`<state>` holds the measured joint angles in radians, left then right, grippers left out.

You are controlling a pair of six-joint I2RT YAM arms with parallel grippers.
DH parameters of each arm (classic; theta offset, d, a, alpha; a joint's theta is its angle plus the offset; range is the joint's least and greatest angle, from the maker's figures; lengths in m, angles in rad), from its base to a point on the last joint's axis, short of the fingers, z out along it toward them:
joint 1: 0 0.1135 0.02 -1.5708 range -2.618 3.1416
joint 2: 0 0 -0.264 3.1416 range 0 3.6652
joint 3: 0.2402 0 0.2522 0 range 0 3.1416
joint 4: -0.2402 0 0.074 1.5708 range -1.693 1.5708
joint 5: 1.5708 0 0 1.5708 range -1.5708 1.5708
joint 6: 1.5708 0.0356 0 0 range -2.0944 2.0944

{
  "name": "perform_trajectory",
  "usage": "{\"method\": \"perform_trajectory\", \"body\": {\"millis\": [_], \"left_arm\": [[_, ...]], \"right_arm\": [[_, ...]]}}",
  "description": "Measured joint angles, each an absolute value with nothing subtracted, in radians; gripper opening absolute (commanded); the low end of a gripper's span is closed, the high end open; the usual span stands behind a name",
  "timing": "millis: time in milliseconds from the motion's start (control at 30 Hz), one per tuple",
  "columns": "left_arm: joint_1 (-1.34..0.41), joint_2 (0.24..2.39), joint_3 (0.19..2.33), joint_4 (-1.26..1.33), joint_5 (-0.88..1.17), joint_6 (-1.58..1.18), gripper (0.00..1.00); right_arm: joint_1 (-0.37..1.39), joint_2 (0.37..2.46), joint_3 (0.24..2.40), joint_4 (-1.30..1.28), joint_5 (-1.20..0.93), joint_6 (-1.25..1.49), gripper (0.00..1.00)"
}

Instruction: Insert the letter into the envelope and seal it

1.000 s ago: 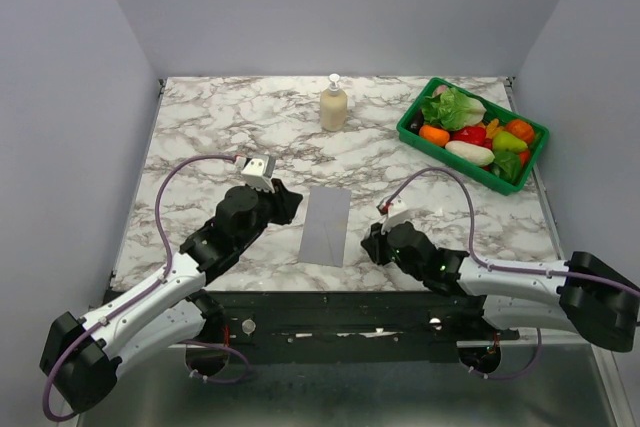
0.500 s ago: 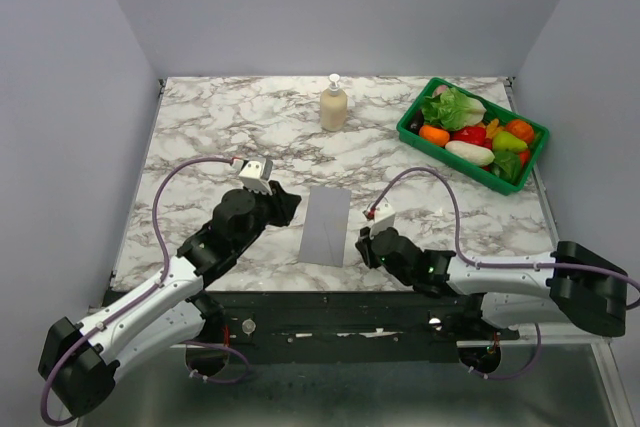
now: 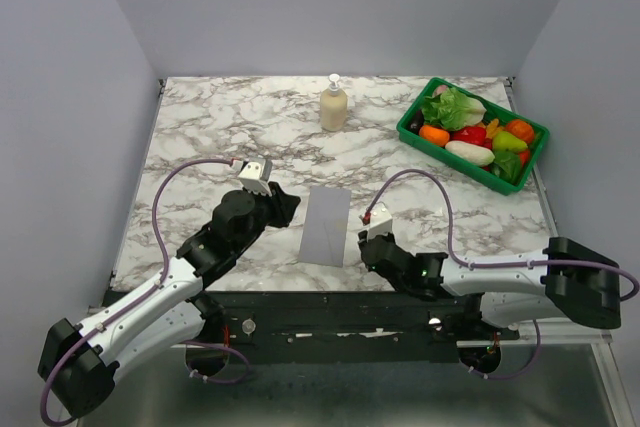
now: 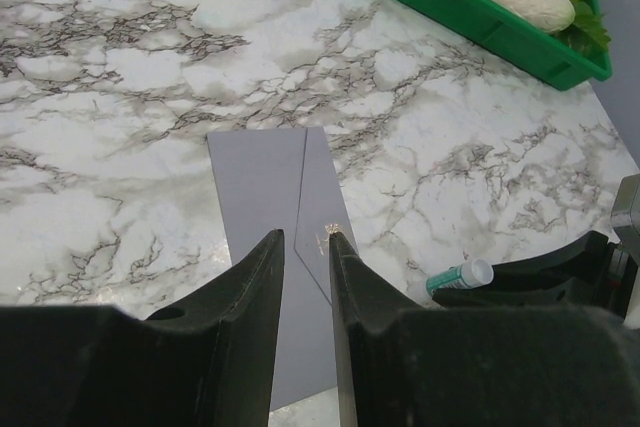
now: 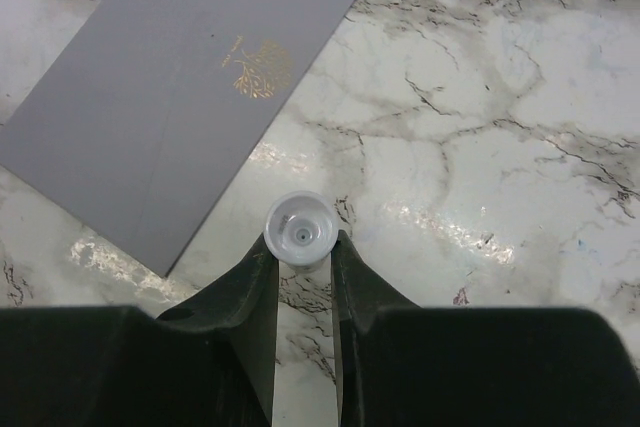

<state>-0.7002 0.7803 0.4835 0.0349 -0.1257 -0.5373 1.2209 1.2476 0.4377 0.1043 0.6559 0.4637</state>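
The grey envelope (image 3: 326,225) lies flat at the table's front centre, its flap folded down with a small gold emblem (image 5: 258,67) on it. It also shows in the left wrist view (image 4: 262,172). The letter is out of view. My left gripper (image 3: 288,205) hovers at the envelope's left edge. Its jaws (image 4: 305,235) stand a narrow gap apart with nothing between them. My right gripper (image 3: 364,247) is just right of the envelope's near right corner. It is shut on a small glue stick (image 5: 300,230) with a white cap and green label (image 4: 458,275).
A beige pump bottle (image 3: 333,104) stands at the back centre. A green basket (image 3: 410,132) of toy vegetables sits at the back right. The table's front edge runs just below the envelope.
My right gripper has barely moved with the glue stick, staying by the envelope's right side. The left gripper has barely shifted.
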Motion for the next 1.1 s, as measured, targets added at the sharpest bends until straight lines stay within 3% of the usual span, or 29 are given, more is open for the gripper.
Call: {"method": "perform_trajectory", "body": {"millis": [1100], "left_arm": [[-0.699,0.766,0.455,0.035,-0.127,-0.551,0.31]], "right_arm": [[1.349,1.38,0.482,0.019,0.934,0.778,0.01]]}}
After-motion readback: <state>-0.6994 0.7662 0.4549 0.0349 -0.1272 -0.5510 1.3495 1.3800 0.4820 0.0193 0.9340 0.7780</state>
